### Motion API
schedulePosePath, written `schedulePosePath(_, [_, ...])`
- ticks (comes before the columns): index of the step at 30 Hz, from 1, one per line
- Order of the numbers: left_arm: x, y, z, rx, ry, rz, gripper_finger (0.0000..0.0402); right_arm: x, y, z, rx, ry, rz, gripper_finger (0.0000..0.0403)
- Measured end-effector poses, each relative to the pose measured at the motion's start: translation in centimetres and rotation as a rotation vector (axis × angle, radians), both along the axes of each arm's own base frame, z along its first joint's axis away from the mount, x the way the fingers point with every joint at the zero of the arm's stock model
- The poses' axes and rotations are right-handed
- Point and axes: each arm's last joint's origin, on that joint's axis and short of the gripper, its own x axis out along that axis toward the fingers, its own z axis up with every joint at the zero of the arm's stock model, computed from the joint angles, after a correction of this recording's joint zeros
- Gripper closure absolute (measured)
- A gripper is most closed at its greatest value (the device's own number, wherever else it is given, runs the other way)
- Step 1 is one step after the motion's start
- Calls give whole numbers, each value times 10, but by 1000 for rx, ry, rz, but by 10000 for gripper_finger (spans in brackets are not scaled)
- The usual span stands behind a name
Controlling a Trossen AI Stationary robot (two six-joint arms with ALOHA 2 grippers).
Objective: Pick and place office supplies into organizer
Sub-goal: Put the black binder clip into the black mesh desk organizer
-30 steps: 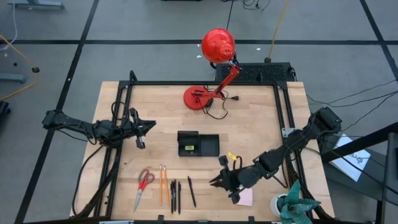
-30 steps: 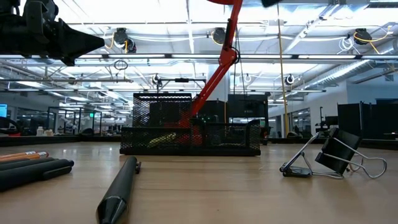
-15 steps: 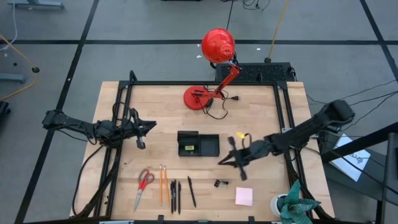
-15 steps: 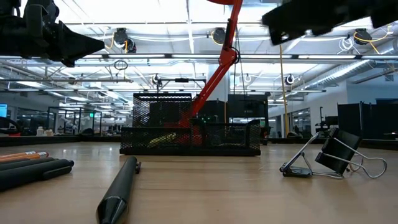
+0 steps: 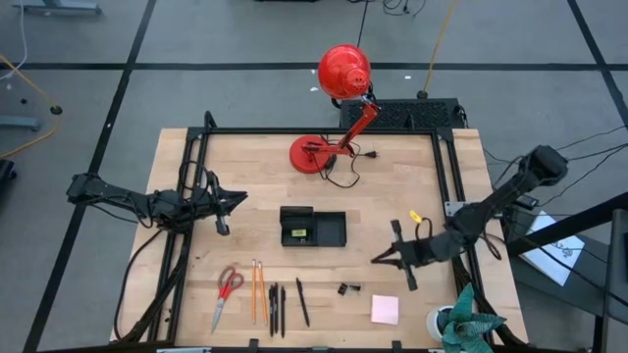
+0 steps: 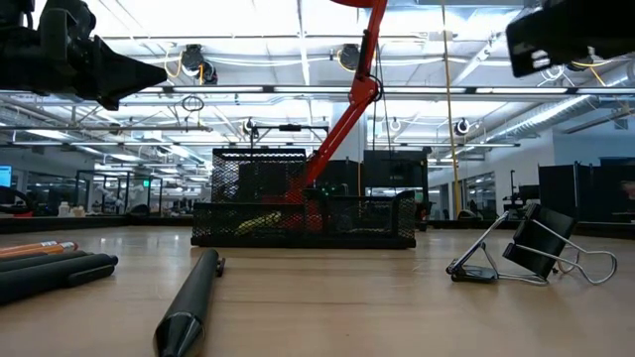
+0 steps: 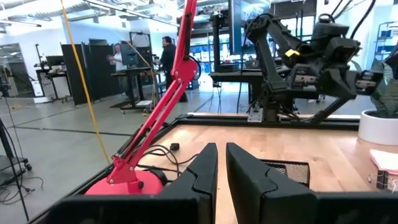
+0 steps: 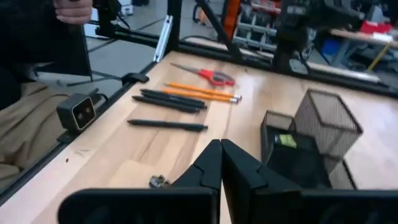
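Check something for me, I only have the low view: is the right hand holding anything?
Observer: No. Its wrist view shows the right hand shut, with nothing between the fingers.
Operator: Where is it over the table?
Observer: The high view puts it to the right of the organizer, between that and the table's right rail.
Operator: Where's the sticky pad?
Observer: The pink sticky-note pad lies near the front edge, to the right of the black clip and outside the organizer.
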Motion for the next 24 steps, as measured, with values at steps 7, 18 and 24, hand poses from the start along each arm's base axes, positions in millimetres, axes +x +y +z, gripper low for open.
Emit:
schedulePosePath(7, [0, 0, 0, -2, -1, 0, 360, 6, 18, -18, -1, 52, -35, 393])
schedulePosePath(18, [0, 0, 0, -3, 2, 0, 360, 66, 59, -22, -234, 206, -34, 235])
schedulePosePath(24, [0, 0, -3, 4, 30, 0, 360, 81, 82, -28, -392, 265, 31, 204])
